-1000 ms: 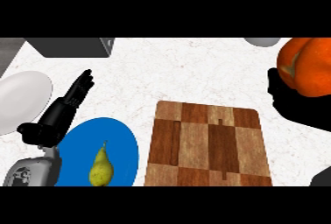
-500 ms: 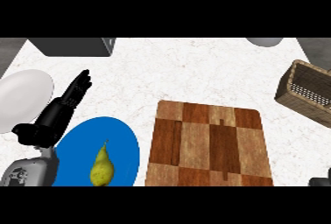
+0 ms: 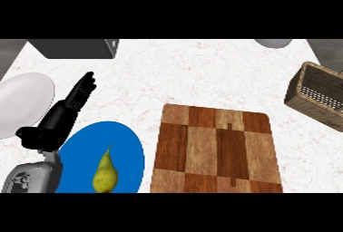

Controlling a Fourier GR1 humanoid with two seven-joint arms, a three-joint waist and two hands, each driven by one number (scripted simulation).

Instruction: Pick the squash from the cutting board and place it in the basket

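At 3 o'clock, basket (image 3: 316, 97); squash not on board (image 3: 214, 152).
Left hand (image 3: 61, 114) at 9 o'clock lies flat open, empty; right hand unseen. Likely placing; next, confirm squash in basket.

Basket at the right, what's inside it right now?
Only the basket's woven inner wall shows, with nothing visible in that part. Its right side runs past the view's edge, so the rest inside cannot be seen.
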